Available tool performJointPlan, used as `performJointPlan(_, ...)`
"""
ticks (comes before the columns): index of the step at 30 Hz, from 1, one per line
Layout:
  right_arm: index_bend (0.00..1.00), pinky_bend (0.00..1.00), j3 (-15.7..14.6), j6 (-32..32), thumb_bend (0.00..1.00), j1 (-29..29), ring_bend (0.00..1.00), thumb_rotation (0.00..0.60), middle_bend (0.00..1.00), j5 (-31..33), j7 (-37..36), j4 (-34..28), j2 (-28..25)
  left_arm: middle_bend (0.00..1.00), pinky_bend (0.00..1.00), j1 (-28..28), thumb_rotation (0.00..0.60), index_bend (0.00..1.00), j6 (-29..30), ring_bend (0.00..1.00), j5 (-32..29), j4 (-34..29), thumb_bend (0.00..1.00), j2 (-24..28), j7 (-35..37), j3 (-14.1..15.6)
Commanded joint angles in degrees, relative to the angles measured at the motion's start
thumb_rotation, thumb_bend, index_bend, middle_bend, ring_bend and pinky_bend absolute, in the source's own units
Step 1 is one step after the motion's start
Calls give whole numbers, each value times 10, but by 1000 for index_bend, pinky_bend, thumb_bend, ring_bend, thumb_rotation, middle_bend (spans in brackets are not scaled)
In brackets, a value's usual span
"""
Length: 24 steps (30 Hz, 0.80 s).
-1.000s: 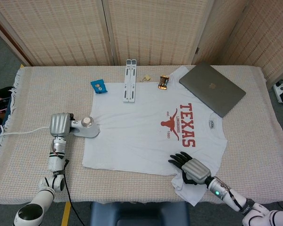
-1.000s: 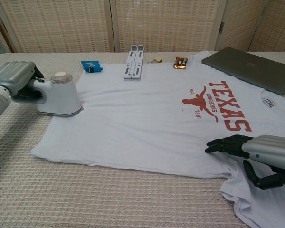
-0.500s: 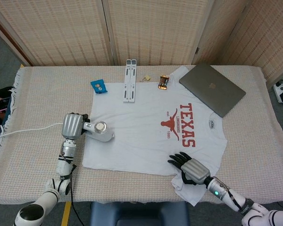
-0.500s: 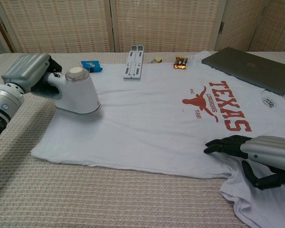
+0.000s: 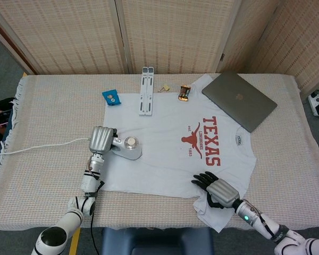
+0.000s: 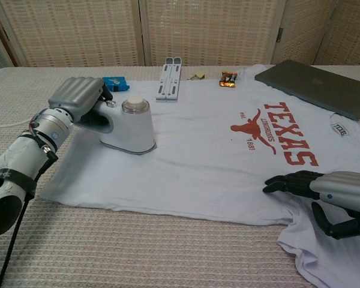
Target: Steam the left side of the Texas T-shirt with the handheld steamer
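The white Texas T-shirt (image 5: 170,154) (image 6: 198,150) lies flat on the table, its red TEXAS print toward the right. My left hand (image 5: 100,139) (image 6: 78,95) grips the handle of the white handheld steamer (image 5: 128,149) (image 6: 131,127), whose base rests on the shirt's left part. My right hand (image 5: 217,189) (image 6: 324,192) lies with its fingers apart, pressing on the shirt's lower right hem near a sleeve.
A grey laptop (image 5: 239,100) (image 6: 318,87) overlaps the shirt's far right corner. A white folding stand (image 5: 146,90) (image 6: 170,78), a blue packet (image 5: 111,97) (image 6: 115,83) and a small orange packet (image 5: 184,93) (image 6: 228,78) lie along the far edge. The steamer's white cord (image 5: 37,146) trails left.
My left hand has slid the steamer rightward, from the shirt's left edge well onto the fabric. The right hand has stayed in place on the hem.
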<state>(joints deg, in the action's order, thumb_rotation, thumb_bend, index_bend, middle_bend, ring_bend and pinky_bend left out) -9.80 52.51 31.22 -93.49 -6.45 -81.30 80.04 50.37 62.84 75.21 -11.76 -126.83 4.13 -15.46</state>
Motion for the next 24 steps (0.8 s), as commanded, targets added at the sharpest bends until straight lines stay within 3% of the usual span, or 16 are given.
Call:
performJointPlan(1,0,0,0,-2,1000,1,0,387,0,-1,0,1,1,964,733,-17,600,897,2,792,14,-2,309,5,17,18)
performJointPlan(10,0,0,1,-8,1000,7,0,383,0,-6,0,2,10,971,732,-82,600,904,65,794,75,-21,326,37,65,87)
performJointPlan(24,0,0,0,-7,1000,6,0,385,0,-6,9,-5,13,971,731,-163,600,904,160,792,143,-102,327,100,73,159)
